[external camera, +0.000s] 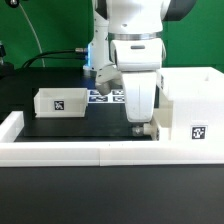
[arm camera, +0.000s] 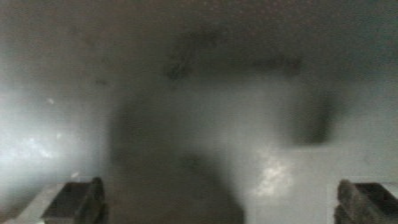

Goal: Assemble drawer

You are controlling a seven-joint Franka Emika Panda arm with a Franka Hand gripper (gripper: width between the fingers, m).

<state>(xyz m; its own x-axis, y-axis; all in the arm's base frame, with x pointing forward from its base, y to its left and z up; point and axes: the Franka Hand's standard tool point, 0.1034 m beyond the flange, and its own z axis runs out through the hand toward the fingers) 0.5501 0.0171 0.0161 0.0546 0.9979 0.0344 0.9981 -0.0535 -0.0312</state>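
In the exterior view the white arm (external camera: 135, 40) is reaching straight down through the middle of the frame. Its gripper (external camera: 140, 127) is hanging low over the black table (external camera: 95, 125), just beside the drawer's tall housing (external camera: 195, 105). The housing is standing at the exterior view's right with one marker tag facing the camera. A small tray (external camera: 58, 100) is sitting well apart at the exterior view's left, its own tag showing. The marker board (external camera: 105, 96) is lying behind the arm, partly hidden. A low white border wall (external camera: 70, 152) is running across the lower part of the frame. In the wrist view the two fingertips (arm camera: 71, 205) are standing wide apart, so the gripper is gaping with nothing clamped between them. The surface beyond is showing only as a grey blur.
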